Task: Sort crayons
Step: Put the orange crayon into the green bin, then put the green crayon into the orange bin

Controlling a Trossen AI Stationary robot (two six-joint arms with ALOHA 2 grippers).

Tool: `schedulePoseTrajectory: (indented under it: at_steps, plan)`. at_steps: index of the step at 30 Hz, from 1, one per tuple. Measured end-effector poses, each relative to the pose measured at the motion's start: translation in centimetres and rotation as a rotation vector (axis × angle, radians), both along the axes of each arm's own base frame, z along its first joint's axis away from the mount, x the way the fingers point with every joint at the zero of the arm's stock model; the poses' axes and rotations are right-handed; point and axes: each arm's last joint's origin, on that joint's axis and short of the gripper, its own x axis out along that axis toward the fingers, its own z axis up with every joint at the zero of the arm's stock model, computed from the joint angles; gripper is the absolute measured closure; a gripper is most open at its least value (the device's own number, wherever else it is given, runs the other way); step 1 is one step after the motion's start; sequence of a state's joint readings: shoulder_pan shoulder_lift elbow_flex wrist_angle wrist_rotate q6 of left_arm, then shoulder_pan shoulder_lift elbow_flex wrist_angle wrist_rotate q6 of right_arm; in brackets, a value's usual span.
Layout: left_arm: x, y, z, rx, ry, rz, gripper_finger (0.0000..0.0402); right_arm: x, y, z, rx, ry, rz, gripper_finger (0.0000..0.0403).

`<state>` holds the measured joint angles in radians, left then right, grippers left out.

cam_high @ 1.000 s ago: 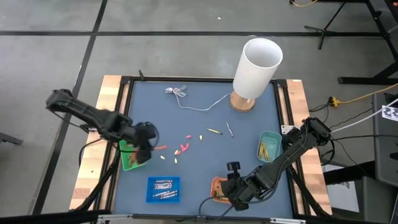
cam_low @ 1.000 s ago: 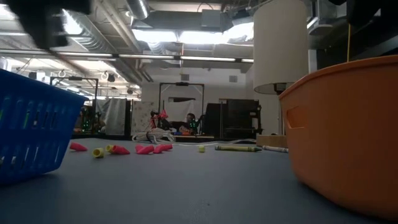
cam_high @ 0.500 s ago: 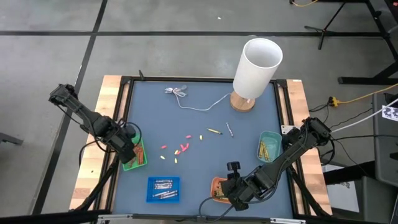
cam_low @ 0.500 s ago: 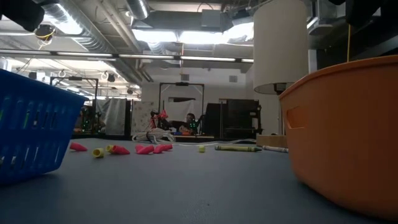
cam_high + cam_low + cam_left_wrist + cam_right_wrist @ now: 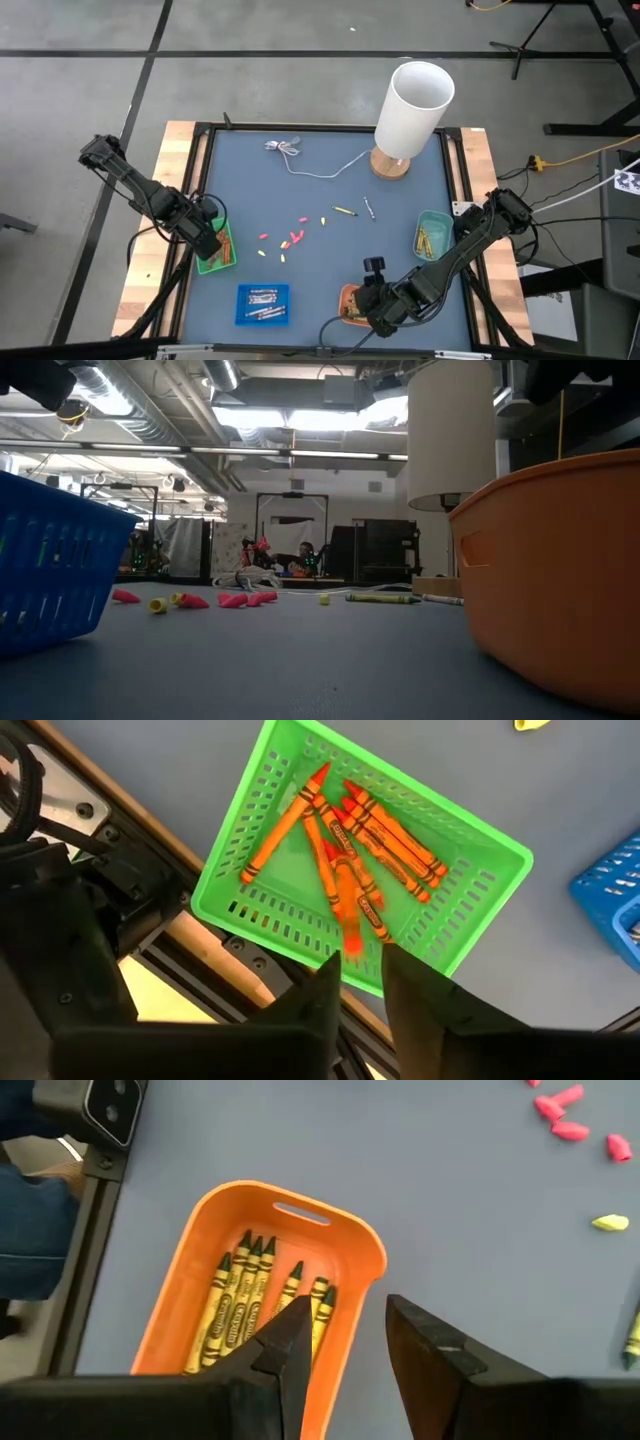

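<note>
Loose crayon pieces lie mid-table: pink and red ones (image 5: 291, 238), yellow ones (image 5: 272, 255), a yellow crayon (image 5: 345, 211) and a grey one (image 5: 370, 208). My left gripper (image 5: 212, 243) hangs over the green tray (image 5: 203, 264) at the table's left edge, its fingers (image 5: 360, 965) a narrow gap apart. Several orange crayons (image 5: 375, 825) lie in that tray, and one blurred orange crayon (image 5: 347, 915) shows just beyond the fingertips. My right gripper (image 5: 372, 303) hangs open and empty (image 5: 345, 1315) over the orange tray (image 5: 352, 1240), which holds yellow crayons (image 5: 245, 1295).
A blue tray (image 5: 263, 303) stands near the front edge and a teal tray (image 5: 432, 235) with crayons at the right. A white lamp (image 5: 412, 105) stands at the back right, with its thin white cable (image 5: 300, 158) running across the far part of the mat.
My left gripper has gone from beside the loose crayons toward the table's left edge and now hangs over the green tray. It has kept still there for the last half second.
</note>
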<state>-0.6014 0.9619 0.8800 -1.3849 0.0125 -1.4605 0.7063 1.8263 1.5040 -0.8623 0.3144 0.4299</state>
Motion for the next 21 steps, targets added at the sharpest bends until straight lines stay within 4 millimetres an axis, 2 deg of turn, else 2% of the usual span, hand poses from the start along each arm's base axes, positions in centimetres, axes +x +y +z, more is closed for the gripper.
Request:
schedulePoseTrajectory:
  at_steps: [5, 10, 14, 21]
  plan:
    - [0.1, 0.1, 0.0, 0.022, -0.016, 0.003, 0.0312, 0.1, -0.2, 0.0, -0.056, -0.024, 0.020, 0.0274]
    - [0.3, 0.2, 0.0, 0.090, -0.082, 0.014, 0.0304, 0.8, -1.3, 0.0, -0.152, -0.040, 0.042, 0.0274]
    - [0.6, 0.3, 0.1, 0.140, -0.143, 0.025, 0.0303, 1.7, -3.3, -0.1, -0.199, 0.002, 0.029, 0.0274]
    - [1.1, 0.5, 0.3, 0.250, -0.254, 0.045, 0.0303, 3.6, -8.2, -0.3, -0.243, 0.091, -0.102, 0.0274]
